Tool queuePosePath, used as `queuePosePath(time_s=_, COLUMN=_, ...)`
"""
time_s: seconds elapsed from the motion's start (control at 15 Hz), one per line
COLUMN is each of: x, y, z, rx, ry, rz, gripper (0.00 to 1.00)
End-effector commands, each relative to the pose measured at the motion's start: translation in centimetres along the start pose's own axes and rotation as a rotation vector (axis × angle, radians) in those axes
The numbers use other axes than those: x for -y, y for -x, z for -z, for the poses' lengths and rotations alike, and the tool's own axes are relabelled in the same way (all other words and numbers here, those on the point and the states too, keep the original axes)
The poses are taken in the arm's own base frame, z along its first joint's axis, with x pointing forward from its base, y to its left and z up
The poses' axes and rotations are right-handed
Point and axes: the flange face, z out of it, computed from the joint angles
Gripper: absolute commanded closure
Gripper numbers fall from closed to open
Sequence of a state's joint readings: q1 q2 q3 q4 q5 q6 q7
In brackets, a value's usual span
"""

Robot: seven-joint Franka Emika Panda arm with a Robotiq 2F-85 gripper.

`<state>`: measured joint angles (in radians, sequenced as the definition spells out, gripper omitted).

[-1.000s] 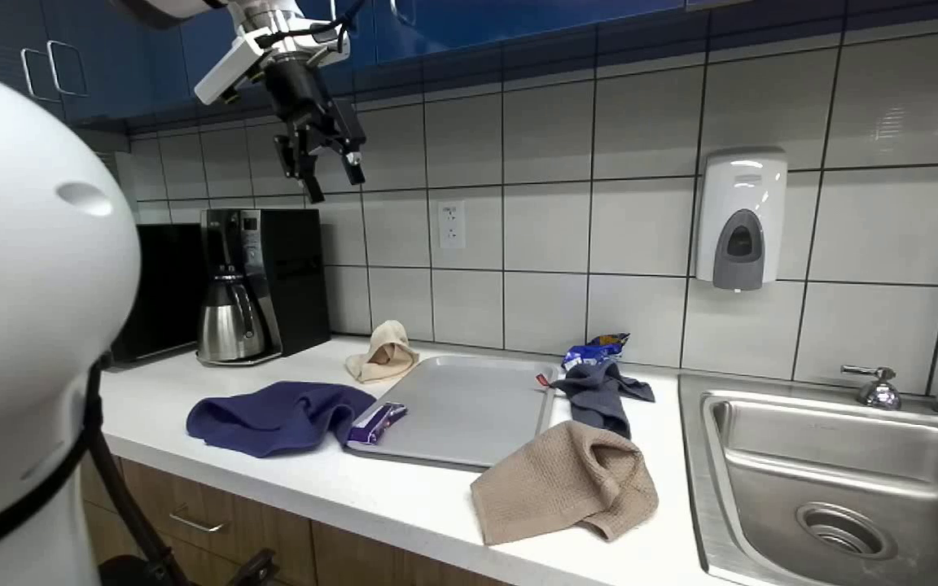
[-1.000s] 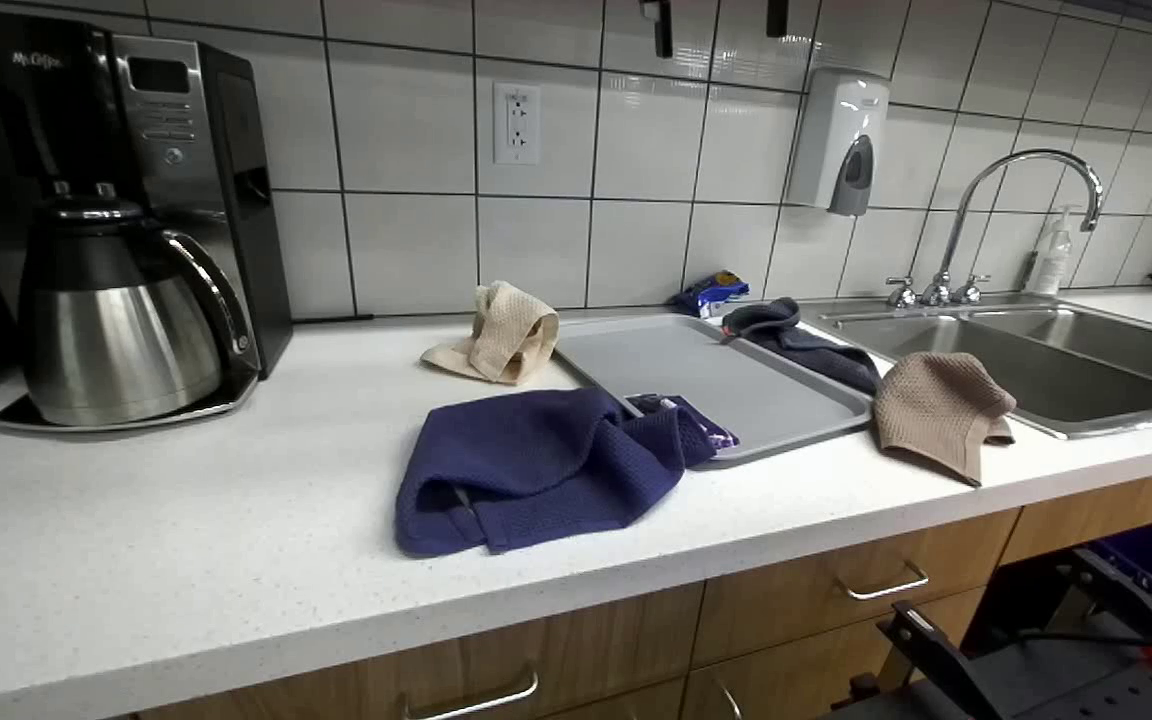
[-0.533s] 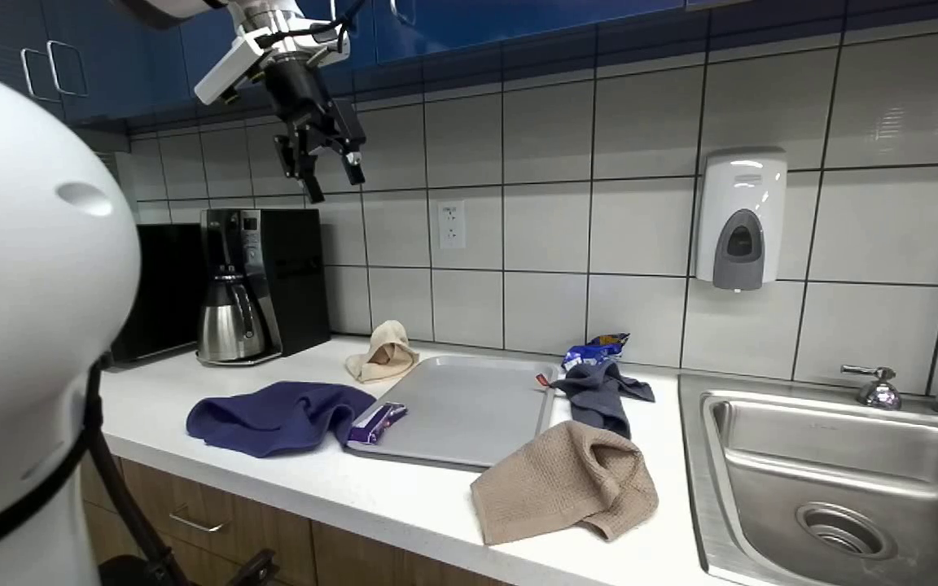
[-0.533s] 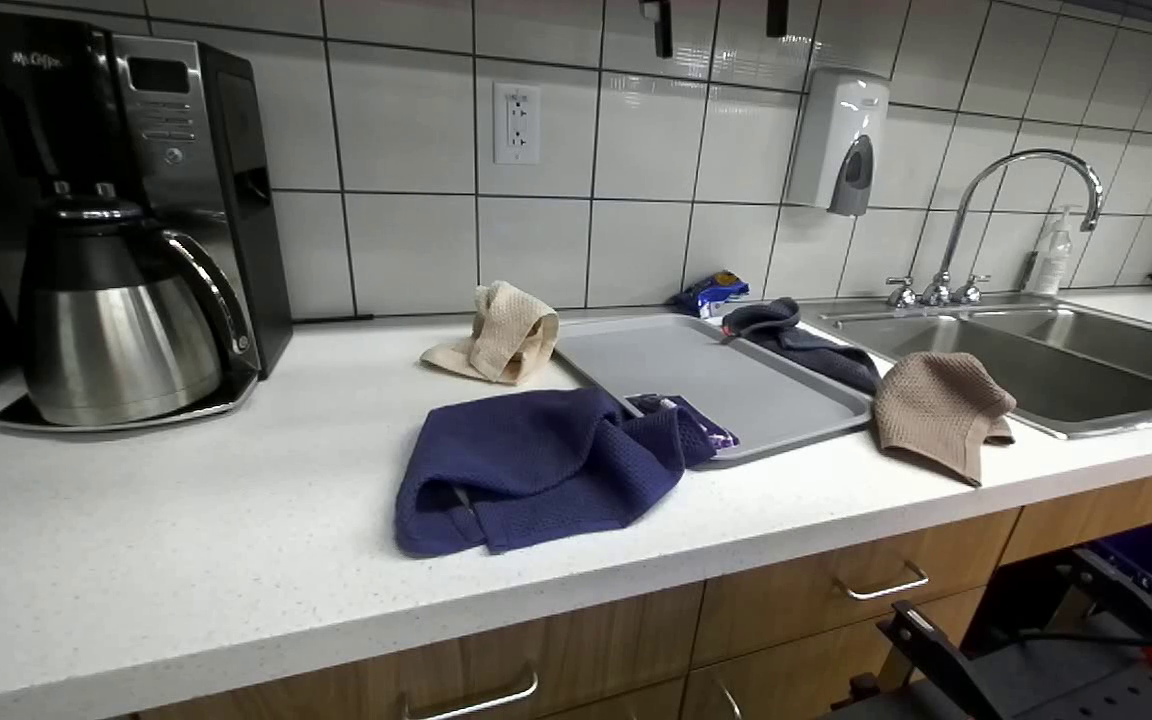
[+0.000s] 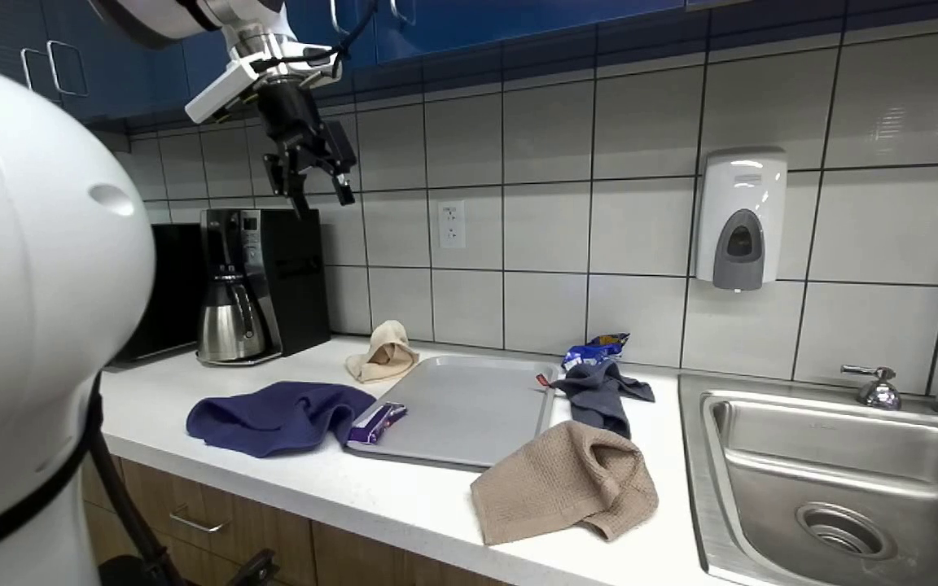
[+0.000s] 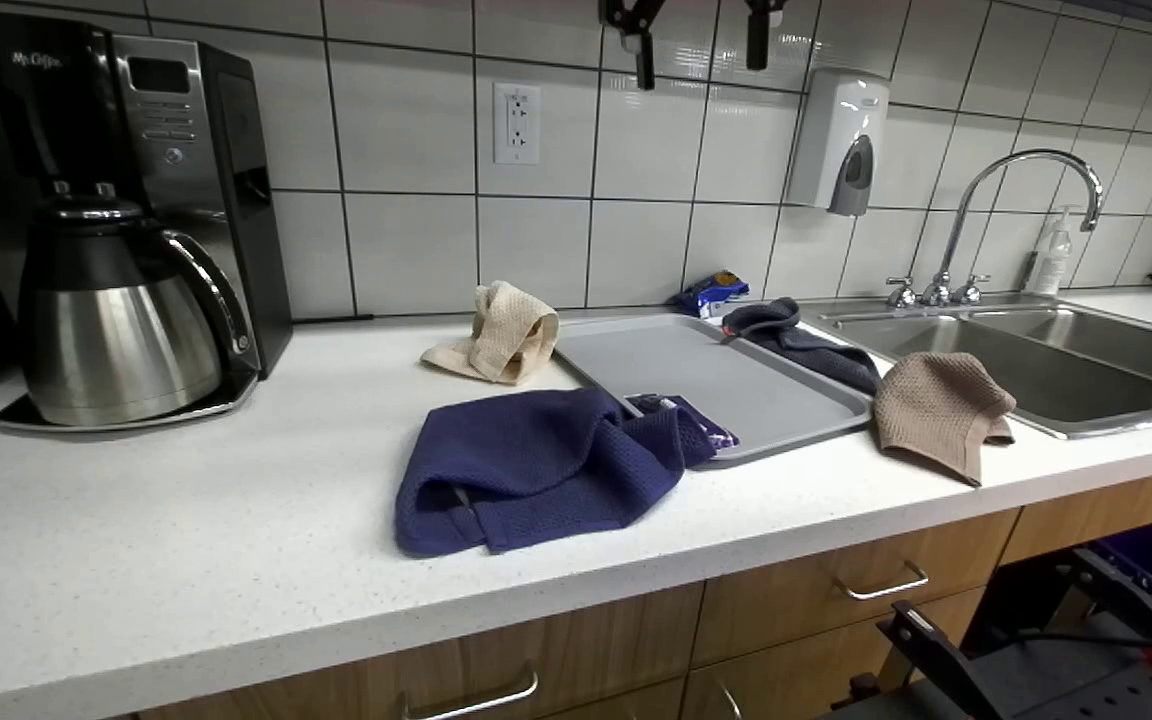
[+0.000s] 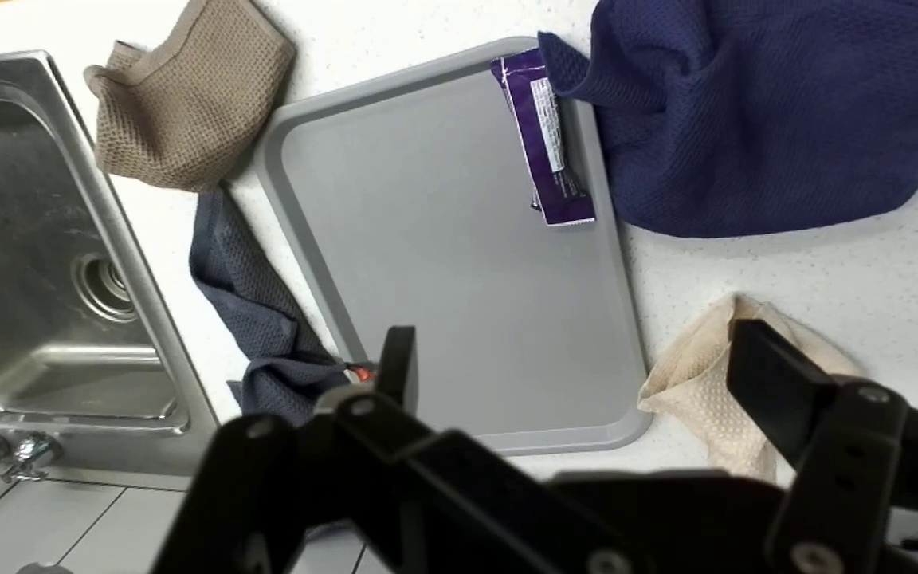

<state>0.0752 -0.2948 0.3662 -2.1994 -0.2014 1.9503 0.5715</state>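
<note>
Hovering abv counter (image 6: 236, 540) | gripper (image 5: 323, 200) jaws wide apart | purple pkt (image 7: 540, 147) on gry tray (image 7: 443, 239), navy twl (image 7: 754, 127) overlapping tray

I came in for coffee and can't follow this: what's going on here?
A robot's gripper hangs open above the counter, holding nothing. Below it, a purple packet lies on a gray tray, and a navy cloth overlaps the tray's edge. A beige cloth, a brown cloth and a dark gray cloth lie around it.
</note>
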Motion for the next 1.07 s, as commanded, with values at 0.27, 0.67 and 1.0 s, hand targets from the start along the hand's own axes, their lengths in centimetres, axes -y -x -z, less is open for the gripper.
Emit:
queuePosePath(time_s=0.27, x=2.4, y=-0.5, z=-4.5, rx=-0.018, ry=-0.088, rz=0.021, gripper=0.0)
queuePosePath(time_s=0.67, x=4.1, y=-1.2, z=-8.1, rx=-0.006, ry=-0.145, rz=0.028, gripper=0.0)
queuePosePath(time_s=1.0, x=6.6, y=-0.8, z=-11.1, rx=0.042, ry=-0.167, rz=0.055, gripper=0.0)
